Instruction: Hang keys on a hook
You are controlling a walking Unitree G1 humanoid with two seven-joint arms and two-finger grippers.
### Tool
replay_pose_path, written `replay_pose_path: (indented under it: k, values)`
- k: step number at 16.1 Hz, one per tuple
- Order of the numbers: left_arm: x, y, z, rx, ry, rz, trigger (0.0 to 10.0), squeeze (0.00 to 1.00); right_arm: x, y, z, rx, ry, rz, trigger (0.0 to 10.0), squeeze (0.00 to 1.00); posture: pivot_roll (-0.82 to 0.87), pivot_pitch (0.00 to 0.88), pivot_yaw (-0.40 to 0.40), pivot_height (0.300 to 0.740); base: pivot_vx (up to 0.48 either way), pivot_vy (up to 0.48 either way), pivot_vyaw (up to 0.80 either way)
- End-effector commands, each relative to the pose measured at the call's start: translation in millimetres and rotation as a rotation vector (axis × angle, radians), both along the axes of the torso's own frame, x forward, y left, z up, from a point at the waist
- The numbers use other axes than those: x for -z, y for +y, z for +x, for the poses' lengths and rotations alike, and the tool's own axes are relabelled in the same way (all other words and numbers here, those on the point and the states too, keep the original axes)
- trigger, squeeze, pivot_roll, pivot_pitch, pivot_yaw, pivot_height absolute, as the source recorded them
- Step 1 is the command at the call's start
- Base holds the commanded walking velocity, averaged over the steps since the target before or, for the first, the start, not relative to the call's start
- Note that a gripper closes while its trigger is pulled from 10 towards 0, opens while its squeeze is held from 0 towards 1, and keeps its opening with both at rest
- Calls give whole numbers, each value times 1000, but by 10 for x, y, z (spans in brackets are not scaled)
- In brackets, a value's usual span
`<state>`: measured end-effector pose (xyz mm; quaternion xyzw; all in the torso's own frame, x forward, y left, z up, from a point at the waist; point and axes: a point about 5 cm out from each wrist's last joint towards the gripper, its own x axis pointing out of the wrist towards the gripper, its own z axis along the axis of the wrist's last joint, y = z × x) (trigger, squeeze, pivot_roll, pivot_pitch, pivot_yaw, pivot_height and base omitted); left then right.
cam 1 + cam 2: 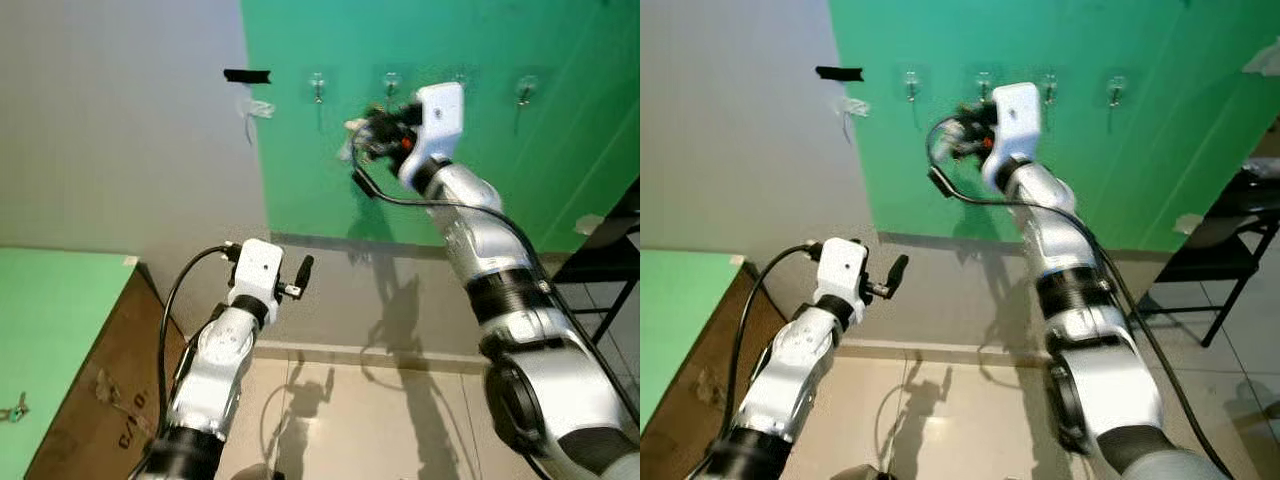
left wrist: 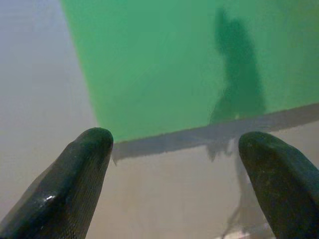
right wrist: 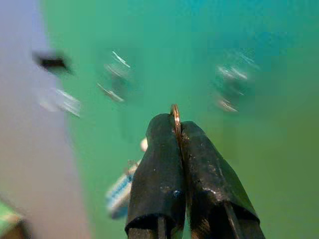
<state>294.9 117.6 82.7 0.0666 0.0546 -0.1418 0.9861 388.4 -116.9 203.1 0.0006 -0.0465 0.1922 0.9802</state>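
Holding the right gripper raised against the green wall panel, fingers clamped together on the key ring. Showing the thin brass-coloured ring edge-on, poking out past the fingertips; carrying the rest of the keys below the fingers as a blurred pale and blue shape. Sitting at the far wall, between the left hook and the second hook, just beside the second.

Hanging four small hooks in a row across the panel, clear or silvery, glossy, each on a round base; reading as smeared glints in the right wrist view.

Holding the left gripper low and nearer, fingers wide apart, carrying nothing, facing the panel's lower edge and the grey wall.

Risks, as judgement:
- Presenting the ring edge-on: likely glancing off the hook tip rather than threading over it.
- Exposing very little ring beyond the rubbery black pads: risking the fingertips striking the hook first.
- Pushing hard on a stuck-on hook: possibly peeling it off the smooth panel.
- Releasing before the ring seats: dropping the keys to the tiled floor.
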Motion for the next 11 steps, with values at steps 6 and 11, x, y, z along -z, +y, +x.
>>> replay_pose_path:
  k: [6, 11]
  values:
    - [70, 197, 24, -61, 87, -55, 10000, 0, 780, -444, -665, 332, 108, 5, 0, 0, -93, 0, 32, 740, 0, 0, 0]
    - [-41, 114, 48, -16, 51, -75, 10000, 0, 956, -427, -1079, 389, 130, 14, 0, 0, -115, 0, 40, 740, 0, 0, 0]
